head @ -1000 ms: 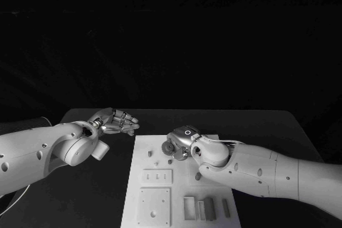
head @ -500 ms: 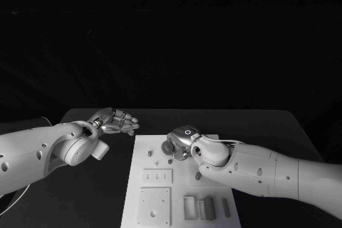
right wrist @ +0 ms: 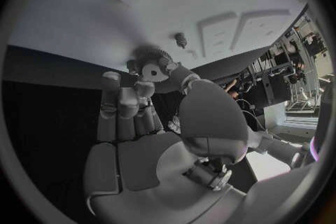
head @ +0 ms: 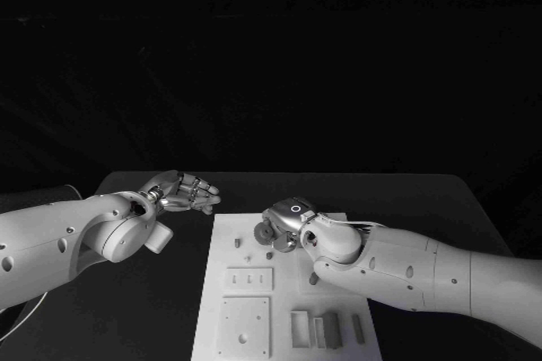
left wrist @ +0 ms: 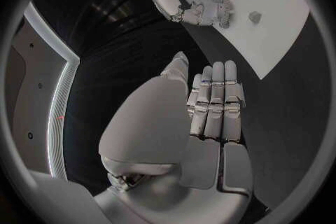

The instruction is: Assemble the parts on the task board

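1. Right robot hand (head: 283, 226): hovers over far part of the task board (head: 254, 330), fingers curled round a small toothed gear (right wrist: 155, 69). Holding it, pinched at the fingertips; wrist view shows the teeth and centre hole clearly.
2. Change vs a sec ago: right robot hand has crept a touch toward the left side and away from robot; otherwise same pose, gear still in grip. So v. slow fine positioning, not a big carry.
3. Left robot hand (head: 181, 192): off the board, over the bare tabletop (head: 452, 196) beside the board's far left corner. Fingers straight, close together, nothing in it. Practically unmoved; idle.
4. Task things rel. to right robot hand: a small peg (right wrist: 181, 40) stands on the board just beyond the gear in wrist view; in head view a peg (head: 237, 241) sits just left of the hand. More recesses and upright pieces (head: 327, 330) lie nearer the robot, well behind the hand.
5. Meaning, my guess: gear is being lined up over a peg for seating; not yet seated. Small drift suggests alignment phase. Risk: hole missing the peg, gear tipping.
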Action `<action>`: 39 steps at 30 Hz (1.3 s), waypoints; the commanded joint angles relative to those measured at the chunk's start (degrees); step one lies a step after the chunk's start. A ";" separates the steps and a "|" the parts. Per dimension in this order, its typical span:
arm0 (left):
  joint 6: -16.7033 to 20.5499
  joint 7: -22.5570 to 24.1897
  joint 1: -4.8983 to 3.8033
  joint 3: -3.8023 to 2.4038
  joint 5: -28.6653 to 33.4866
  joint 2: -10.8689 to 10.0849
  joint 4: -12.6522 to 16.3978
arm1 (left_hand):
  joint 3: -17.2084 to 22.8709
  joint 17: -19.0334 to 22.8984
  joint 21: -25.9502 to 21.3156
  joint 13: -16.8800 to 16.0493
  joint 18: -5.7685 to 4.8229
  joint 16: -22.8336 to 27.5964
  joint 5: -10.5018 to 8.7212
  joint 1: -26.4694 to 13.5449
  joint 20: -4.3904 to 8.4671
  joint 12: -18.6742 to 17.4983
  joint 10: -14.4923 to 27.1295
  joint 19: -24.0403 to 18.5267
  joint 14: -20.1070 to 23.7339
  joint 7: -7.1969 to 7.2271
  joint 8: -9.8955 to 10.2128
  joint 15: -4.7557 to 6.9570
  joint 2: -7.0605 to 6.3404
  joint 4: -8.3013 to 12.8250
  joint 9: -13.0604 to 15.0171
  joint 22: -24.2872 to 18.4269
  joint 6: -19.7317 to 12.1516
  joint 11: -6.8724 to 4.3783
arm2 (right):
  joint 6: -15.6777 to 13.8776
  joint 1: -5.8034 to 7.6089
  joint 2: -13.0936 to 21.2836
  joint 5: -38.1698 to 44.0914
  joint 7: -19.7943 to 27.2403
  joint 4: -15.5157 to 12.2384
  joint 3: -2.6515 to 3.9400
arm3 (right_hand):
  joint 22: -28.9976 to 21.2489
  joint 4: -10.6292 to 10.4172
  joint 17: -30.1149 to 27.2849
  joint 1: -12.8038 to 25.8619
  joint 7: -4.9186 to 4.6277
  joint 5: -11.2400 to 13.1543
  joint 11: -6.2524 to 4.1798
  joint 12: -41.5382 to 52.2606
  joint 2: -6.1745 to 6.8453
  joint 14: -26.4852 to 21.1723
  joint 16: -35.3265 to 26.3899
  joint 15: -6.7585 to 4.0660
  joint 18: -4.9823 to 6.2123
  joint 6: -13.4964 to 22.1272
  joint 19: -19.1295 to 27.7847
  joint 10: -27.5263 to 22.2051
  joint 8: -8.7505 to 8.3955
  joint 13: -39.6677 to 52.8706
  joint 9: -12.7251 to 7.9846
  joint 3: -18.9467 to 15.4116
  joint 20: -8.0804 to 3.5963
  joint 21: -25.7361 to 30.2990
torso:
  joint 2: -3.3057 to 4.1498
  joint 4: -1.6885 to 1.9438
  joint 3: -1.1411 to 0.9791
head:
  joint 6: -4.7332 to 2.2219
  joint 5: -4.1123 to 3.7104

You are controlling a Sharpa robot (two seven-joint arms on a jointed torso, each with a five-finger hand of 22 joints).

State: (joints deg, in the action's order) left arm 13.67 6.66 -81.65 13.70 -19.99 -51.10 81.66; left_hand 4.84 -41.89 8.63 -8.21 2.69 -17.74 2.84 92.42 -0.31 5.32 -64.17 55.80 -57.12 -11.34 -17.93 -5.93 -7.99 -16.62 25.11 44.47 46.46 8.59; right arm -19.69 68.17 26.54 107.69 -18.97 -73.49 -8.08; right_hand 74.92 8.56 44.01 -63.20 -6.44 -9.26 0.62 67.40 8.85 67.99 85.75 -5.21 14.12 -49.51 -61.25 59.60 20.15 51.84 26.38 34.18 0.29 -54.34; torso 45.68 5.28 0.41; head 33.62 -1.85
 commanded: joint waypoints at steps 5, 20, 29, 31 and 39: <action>-0.53 0.33 -0.13 -0.04 -0.14 0.00 0.13 | 0.44 -0.10 -0.35 -0.06 0.72 0.20 0.00 -0.35 0.20 -0.22 0.27 0.36 -0.46 0.05 0.36 0.13 -0.34 0.00 0.06 0.08 -0.49 0.00 | -1.25 -0.03 0.00 1.05 -0.05 -0.17 0.18 | 1.03 0.51 -0.01 -0.06 0.63 0.02 -1.02 0.18 -0.38 0.48 0.25 -0.72 0.88 -8.82 -0.18 -0.88 0.43 -0.15 0.53 -0.14 -0.49 -0.27 | -0.01 0.00 0.03 | 0.05 0.10; -0.53 0.20 -0.14 -0.04 -0.16 -0.03 0.20 | 0.46 -0.14 -0.38 -0.08 0.72 0.25 0.00 -0.34 0.20 -0.25 0.28 0.36 -0.47 0.05 0.36 0.14 -0.36 0.02 0.07 0.10 -0.50 0.00 | 0.40 -0.01 -0.88 1.09 -0.22 0.32 0.51 | 0.86 -0.24 -0.13 0.85 0.18 -0.03 -0.63 -0.16 2.28 0.36 -0.05 -0.59 0.88 -7.45 -0.25 -0.96 -0.54 -0.42 0.40 0.34 -0.50 0.01 | -0.02 -0.05 0.00 | 0.09 0.07; -0.51 0.13 -0.14 -0.04 -0.16 -0.03 0.30 | 0.46 -0.16 -0.39 -0.08 0.72 0.28 0.00 -0.34 0.20 -0.26 0.27 0.35 -0.47 0.05 0.36 0.13 -0.39 0.02 0.08 0.10 -0.50 0.00 | 2.40 0.00 -1.79 0.74 -0.26 1.23 0.49 | 0.85 -1.55 -0.15 1.36 -0.45 0.01 -0.05 -0.36 3.92 -0.16 -0.32 -0.10 0.88 -5.88 0.12 -1.72 -1.62 -0.43 -0.02 0.79 -0.34 0.35 | -0.01 -0.03 0.03 | 0.15 -0.03; -0.50 0.13 -0.14 -0.04 -0.16 -0.05 0.31 | 0.46 -0.17 -0.40 -0.08 0.72 0.28 0.00 -0.34 0.20 -0.27 0.27 0.35 -0.46 0.05 0.36 0.13 -0.39 0.02 0.08 0.10 -0.50 0.00 | 2.21 0.00 -1.86 0.73 -0.31 1.34 0.49 | 0.85 -1.65 -0.15 1.38 -0.49 0.02 -0.01 -0.36 3.98 -0.21 -0.34 -0.06 0.88 -5.77 0.16 -1.79 -1.70 -0.42 -0.05 0.81 -0.32 0.38 | 0.01 -0.02 0.00 | 0.16 -0.01; -0.53 0.12 -0.14 -0.04 -0.16 -0.04 0.34 | 0.47 -0.19 -0.41 -0.09 0.71 0.32 0.00 -0.35 0.19 -0.28 0.26 0.34 -0.46 0.05 0.36 0.12 -0.41 0.01 0.09 0.11 -0.50 0.00 | 2.05 0.00 -2.05 0.71 -0.25 1.30 0.49 | 0.88 -2.00 -0.14 1.37 -0.65 0.02 0.15 -0.31 4.19 -0.32 -0.36 0.08 0.88 -5.38 0.22 -1.97 -1.96 -0.37 -0.17 0.88 -0.27 0.42 | -0.03 0.02 0.03 | 0.12 -0.01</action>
State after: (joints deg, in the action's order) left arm 13.67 6.51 -81.65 13.69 -20.01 -51.19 81.82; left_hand 4.84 -41.99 8.41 -8.24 2.68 -17.74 2.84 92.42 -0.31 5.32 -64.17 55.80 -57.33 -11.35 -17.92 -5.72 -7.99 -16.62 25.11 44.49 46.46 8.59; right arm -18.78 68.24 24.56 107.92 -19.13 -72.14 -7.56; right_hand 74.92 6.86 43.95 -61.85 -6.27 -9.10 0.53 67.40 12.68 67.98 85.75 -5.19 14.12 -49.68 -61.30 59.69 18.40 51.45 26.22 35.11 0.01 -54.12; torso 45.66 5.29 0.43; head 33.76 -1.90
